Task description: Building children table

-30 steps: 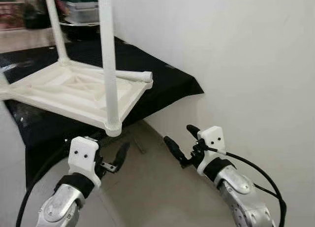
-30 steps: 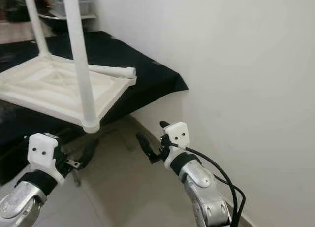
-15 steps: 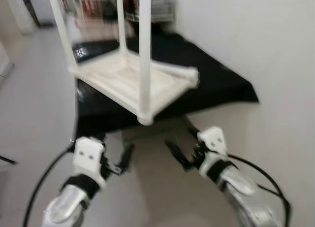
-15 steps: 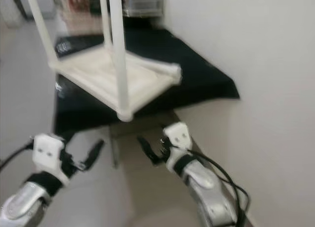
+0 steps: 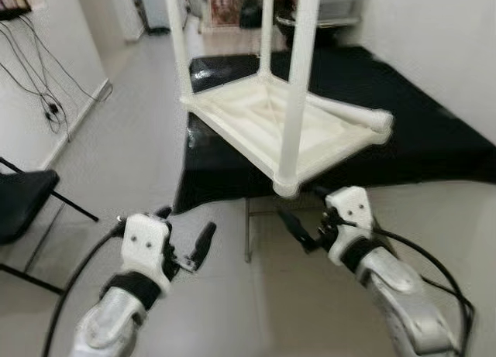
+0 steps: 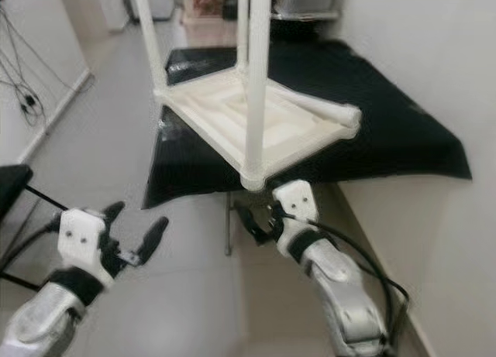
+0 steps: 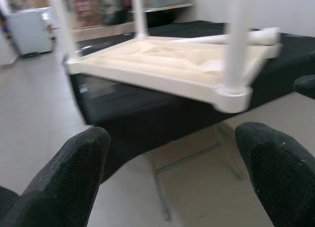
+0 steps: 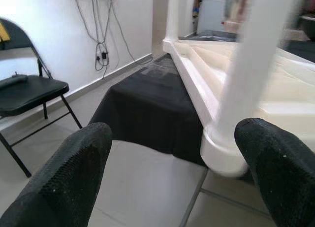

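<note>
On the black-draped table the upturned kids' table awaits its loose fourth leg, both hands apart, approaching.

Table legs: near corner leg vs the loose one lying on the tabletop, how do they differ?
The near corner leg stands upright, seated in its corner socket; the loose leg lies flat along the inverted tabletop, unattached. The upright one sits at the corner nearest both grippers, the loose one farther back. Both are white tubes.
</note>
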### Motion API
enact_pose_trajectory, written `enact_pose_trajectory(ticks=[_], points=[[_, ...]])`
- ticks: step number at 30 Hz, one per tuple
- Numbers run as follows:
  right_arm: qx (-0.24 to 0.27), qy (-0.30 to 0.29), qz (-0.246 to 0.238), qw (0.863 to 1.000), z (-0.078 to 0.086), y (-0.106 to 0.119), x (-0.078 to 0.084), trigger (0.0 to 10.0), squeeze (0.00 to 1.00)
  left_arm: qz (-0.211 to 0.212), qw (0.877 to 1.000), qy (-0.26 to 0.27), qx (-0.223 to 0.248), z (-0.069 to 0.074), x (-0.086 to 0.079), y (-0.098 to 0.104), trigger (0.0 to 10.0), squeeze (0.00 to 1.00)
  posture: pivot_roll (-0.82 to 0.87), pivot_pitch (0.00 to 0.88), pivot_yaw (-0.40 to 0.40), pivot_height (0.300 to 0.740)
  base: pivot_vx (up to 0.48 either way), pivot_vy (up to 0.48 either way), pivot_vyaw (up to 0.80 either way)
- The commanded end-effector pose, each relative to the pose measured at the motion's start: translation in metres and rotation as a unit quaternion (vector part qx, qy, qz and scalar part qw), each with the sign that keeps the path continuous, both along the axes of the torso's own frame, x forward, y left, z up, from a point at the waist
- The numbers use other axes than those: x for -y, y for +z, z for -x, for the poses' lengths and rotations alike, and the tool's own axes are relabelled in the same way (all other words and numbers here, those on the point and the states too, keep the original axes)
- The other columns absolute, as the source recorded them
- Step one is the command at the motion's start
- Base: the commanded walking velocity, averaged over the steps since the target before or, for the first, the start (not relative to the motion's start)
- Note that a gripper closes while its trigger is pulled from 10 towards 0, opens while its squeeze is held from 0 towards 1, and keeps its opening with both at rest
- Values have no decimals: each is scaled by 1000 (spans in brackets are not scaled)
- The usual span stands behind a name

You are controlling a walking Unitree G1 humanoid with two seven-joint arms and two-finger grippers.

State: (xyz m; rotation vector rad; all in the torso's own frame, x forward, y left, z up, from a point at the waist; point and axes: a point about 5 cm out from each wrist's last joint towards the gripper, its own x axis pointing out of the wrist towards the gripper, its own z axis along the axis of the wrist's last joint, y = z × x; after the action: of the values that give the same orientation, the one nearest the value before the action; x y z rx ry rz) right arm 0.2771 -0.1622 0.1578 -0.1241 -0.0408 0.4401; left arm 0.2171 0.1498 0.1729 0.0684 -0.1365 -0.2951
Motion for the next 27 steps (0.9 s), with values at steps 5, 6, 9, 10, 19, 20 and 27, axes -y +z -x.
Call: enact_pose_trajectory(ticks=[5, 6, 9, 10, 19, 20, 27], points=[[-12, -8, 11, 1000, -7, -2, 0, 10000, 0, -1, 1000, 6, -6, 2, -5, 0, 10000, 0, 1, 46, -62, 740, 184, 0, 0], [-11, -5, 10, 1000, -7, -1, 3, 10000, 0, 0, 1000, 7, -5, 2, -5, 1, 10000, 0, 2, 45, -61, 740, 394, 0, 0], [-6, 3, 4, 1000, -8, 2, 7, 10000, 0, 1, 1000, 9, -4, 2, -6, 2, 10000, 0, 3, 45, -61, 740, 394, 0, 0], [-6, 3, 4, 1000, -8, 2, 8, 10000, 0, 1, 1000, 9, -4, 2, -6, 2, 10000, 0, 3, 45, -61, 740, 394, 0, 0], [0, -47, 41, 998, -16, 3, 25, 10000, 0, 4, 1000, 2, -6, 2, -4, 3, 10000, 0, 5, 49, -61, 740, 422, 0, 356], [-1, -41, 32, 999, -16, 3, 26, 10000, 0, 3, 1000, 1, -7, 2, -4, 3, 10000, 0, 5, 49, -61, 740, 409, 0, 0], [-42, 131, 10, 991, 10, 4, 22, 10000, 0, 1, 1000, -4, -12, 2, -2, 2, 10000, 0, 2, 52, -57, 740, 128, 0, 0]])
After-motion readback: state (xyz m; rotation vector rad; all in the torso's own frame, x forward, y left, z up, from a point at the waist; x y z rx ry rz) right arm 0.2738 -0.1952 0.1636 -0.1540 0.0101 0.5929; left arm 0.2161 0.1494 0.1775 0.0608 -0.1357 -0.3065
